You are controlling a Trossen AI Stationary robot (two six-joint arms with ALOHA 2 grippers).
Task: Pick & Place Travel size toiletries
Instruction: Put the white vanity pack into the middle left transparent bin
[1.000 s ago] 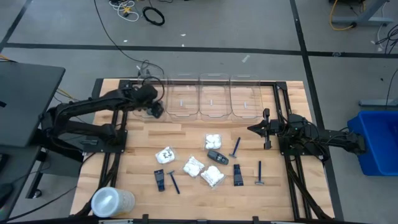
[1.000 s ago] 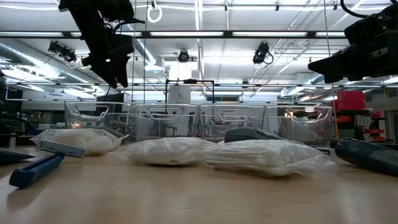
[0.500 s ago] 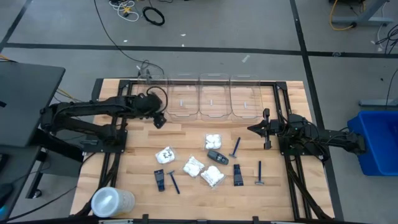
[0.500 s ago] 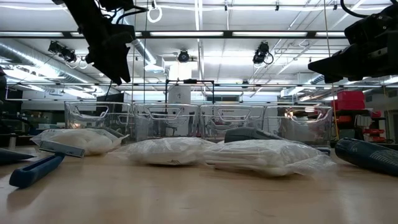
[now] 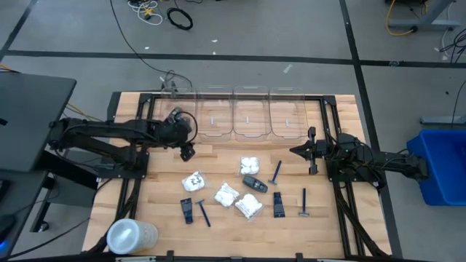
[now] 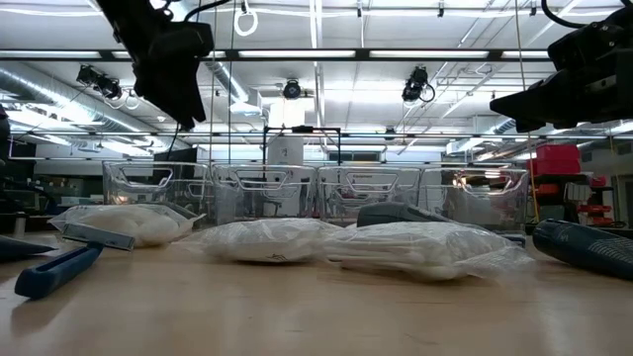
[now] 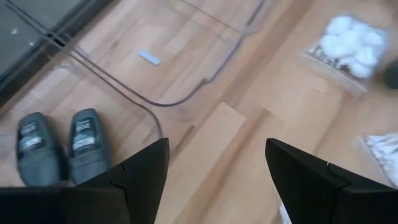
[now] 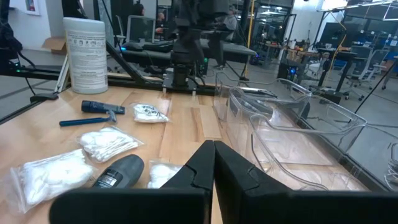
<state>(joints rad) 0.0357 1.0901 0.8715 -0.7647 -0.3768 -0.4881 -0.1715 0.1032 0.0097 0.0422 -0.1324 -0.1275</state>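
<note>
Change: the left gripper [image 5: 186,151] has pulled back from over the leftmost bin [image 5: 177,116] toward the middle of the surface [image 5: 233,218]; the right arm has not shifted.
Left arm: stretched across the surface's left side, wrist high above the boards, gripper just in front of the bin row, fingers spread, nothing between them.
Right arm: waiting at the right edge, right gripper [image 5: 294,151] pointing inward, fingers clenched together, empty.
Bins: four clear ones in a row along the far edge.
Cases in bin: two dark oval cases [image 7: 55,144] lie side by side in the leftmost bin.
Case on surface: one dark oval case [image 5: 253,183], near the middle.
Packets: four white packets [image 5: 226,194] clustered at the centre; one holds cotton balls [image 5: 250,165].
Tubes: two small black tubes [image 5: 278,204], one left of the packets, one right.
Razors: three blue razors [image 5: 275,172], well apart.
Container: one round translucent container [image 5: 131,236] at the near left corner.
</note>
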